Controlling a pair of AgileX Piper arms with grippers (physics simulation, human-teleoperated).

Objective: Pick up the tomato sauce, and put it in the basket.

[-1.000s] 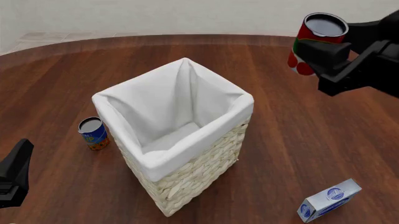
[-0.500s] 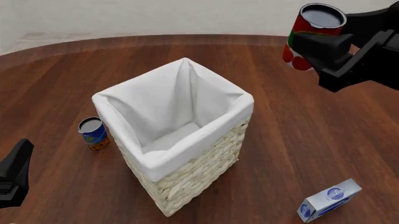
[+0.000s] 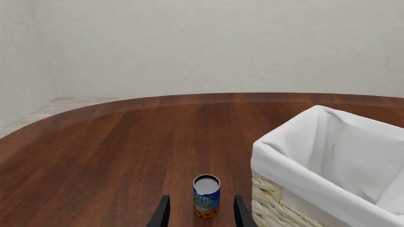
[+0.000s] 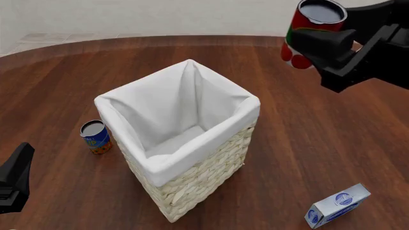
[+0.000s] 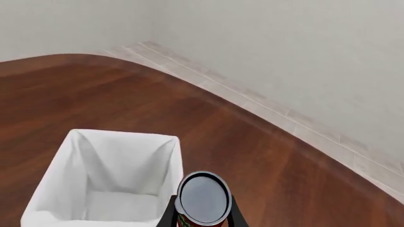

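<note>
The tomato sauce point(image 4: 305, 36), a red can with a green band and a grey top, is held high in the air by my right gripper point(image 4: 323, 42), which is shut on it. It hangs to the right of and beyond the basket point(image 4: 191, 184), above the table, not over the opening. In the right wrist view the can's top point(image 5: 203, 198) sits between the fingers, beside the basket's white-lined rim point(image 5: 123, 136). My left gripper point(image 3: 200, 210) is open and empty, low at the near left point(image 4: 13, 184).
A blue-and-orange can point(image 4: 96, 136) stands upright left of the basket; in the left wrist view it point(image 3: 206, 197) shows between the open fingers, further off, next to the basket's wall point(image 3: 277, 201). A blue-and-white carton point(image 4: 337, 205) lies at the near right.
My right gripper has carried the tomato sauce leftward and slightly up, toward the basket. The left arm has not moved.
</note>
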